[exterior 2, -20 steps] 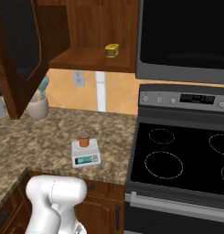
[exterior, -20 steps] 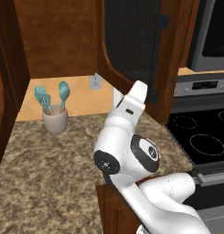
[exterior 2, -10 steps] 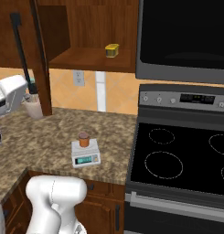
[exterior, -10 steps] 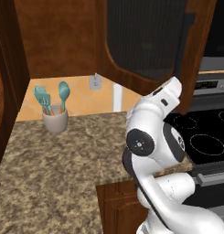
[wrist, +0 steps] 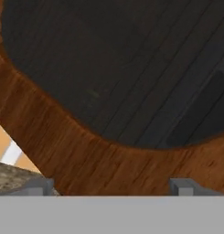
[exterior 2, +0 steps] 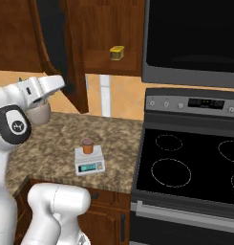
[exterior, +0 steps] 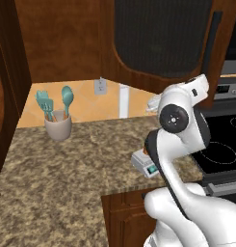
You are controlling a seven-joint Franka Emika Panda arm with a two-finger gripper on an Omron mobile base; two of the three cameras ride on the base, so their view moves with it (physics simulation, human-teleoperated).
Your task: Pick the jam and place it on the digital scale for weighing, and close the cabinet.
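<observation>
Still open: cabinet (exterior 2: 66, 52), its door (exterior: 163, 43) with the dark ribbed glass swung out over the surface (exterior 2: 66, 139), black bar handle (exterior: 212, 43) on its far edge. Closing it looks like the only step left. Already done, judging by the layout: scale (exterior 2: 89, 161) sitting on the surface beside the stove (exterior 2: 190, 167), with the jam (exterior 2: 87, 146) upright on its platform. Fingers (wrist: 111, 185) spread wide and empty, close up against the lower wooden frame of the door, seemingly placed to push it shut.
</observation>
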